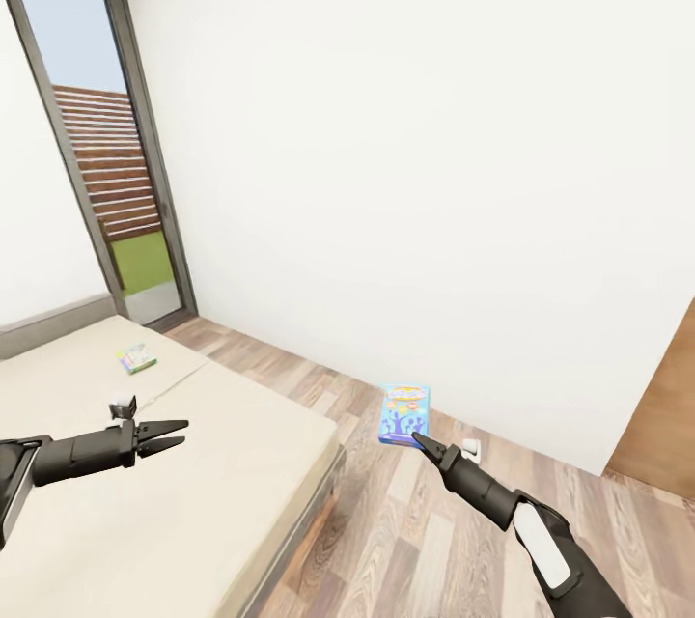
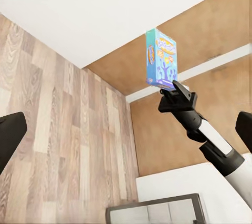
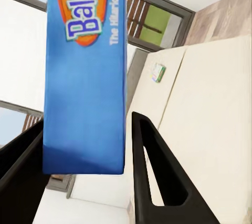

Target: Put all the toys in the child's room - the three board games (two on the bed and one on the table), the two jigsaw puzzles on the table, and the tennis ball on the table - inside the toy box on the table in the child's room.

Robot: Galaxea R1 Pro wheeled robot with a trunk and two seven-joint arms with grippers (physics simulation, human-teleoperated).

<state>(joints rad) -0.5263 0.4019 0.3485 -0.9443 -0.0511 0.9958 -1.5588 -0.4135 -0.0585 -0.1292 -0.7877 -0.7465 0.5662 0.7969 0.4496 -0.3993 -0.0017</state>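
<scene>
The blue board game [image 1: 404,414], a flat box reading "Balder… The Hilarious Bluff…", is gripped by the right hand [image 1: 421,442]. The left hand [image 1: 179,435] is released over the beige bed [image 1: 193,502].

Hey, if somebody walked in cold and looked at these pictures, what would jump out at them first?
Probably the flat blue board game box with cartoon figures, held upright above the wood-plank floor by the right pincer, shut on its lower edge. Next, the wide beige bed, where a small greenish game box lies near the tall grey-framed window, with the open left pincer over the mattress.
</scene>
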